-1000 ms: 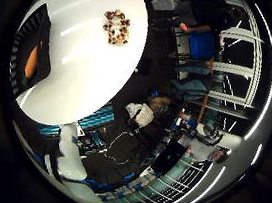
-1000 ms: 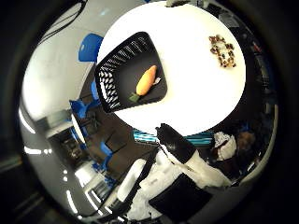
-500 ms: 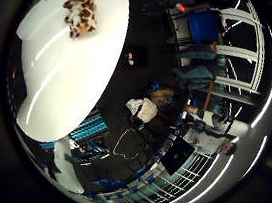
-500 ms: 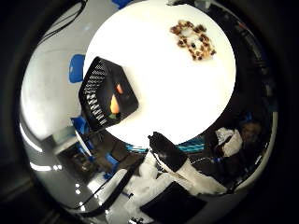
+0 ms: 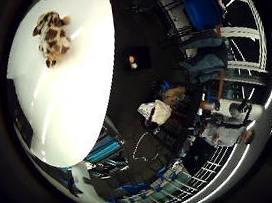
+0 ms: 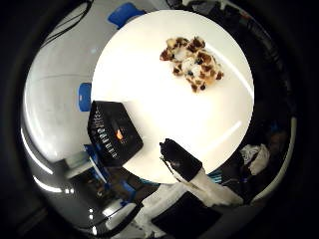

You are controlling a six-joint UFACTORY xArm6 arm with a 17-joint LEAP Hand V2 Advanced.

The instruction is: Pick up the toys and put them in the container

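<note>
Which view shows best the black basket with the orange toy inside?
The thumb side palm view: the black basket stands whole at the edge of the white table, with the orange toy visible inside. The little finger side view shows only a sliver of the basket.

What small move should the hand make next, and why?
Probably move over the plush toy and lower toward it. It lies alone on the white table, apart from the black basket, which already holds an orange toy.
</note>
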